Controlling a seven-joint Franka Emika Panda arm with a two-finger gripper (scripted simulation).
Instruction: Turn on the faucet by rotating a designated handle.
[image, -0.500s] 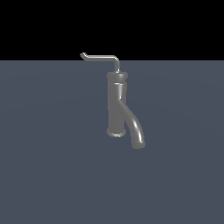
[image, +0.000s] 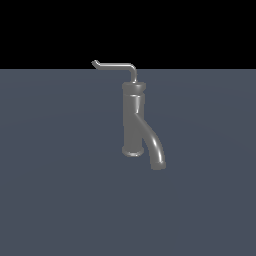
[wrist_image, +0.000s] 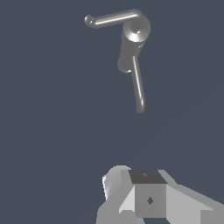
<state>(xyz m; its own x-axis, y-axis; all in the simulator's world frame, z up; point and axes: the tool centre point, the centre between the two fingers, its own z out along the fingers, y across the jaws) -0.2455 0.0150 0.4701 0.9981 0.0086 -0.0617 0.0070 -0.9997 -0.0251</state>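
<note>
On the open grey floor (image: 60, 200), well in front of the black backdrop in the exterior view, stands the faucet (image: 133, 120), near the middle of the scene and a little above centre, long axis of its body upright, collar on top, base ring resting on the floor. Branches from the body partway down as a thick curved spout (image: 155, 147), sweeping down and toward the exterior view's right, mouth pointing downward just beside the base. Rises from the collar as the handle (image: 116, 65), a thin light-grey rod that bends over and runs level toward the exterior view's left, long axis horizontal, ending in a small upturned tip (image: 94, 62) set against the black. Seen from the wrist view almost straight down the body: round collar top facing the camera, handle (wrist_image: 114, 18) stretching away from it to a small rounded end, spout (wrist_image: 138, 86) reaching out from the body in a different direction, at roughly a right angle to the handle. Shows the gripper (wrist_image: 144, 197) only as pale blocky housing at the edge of the wrist view, well apart from the faucet and touching nothing. Cannot tell whether the fingers are spread or together, fingertips not visible. Appears nowhere in the exterior view.
</note>
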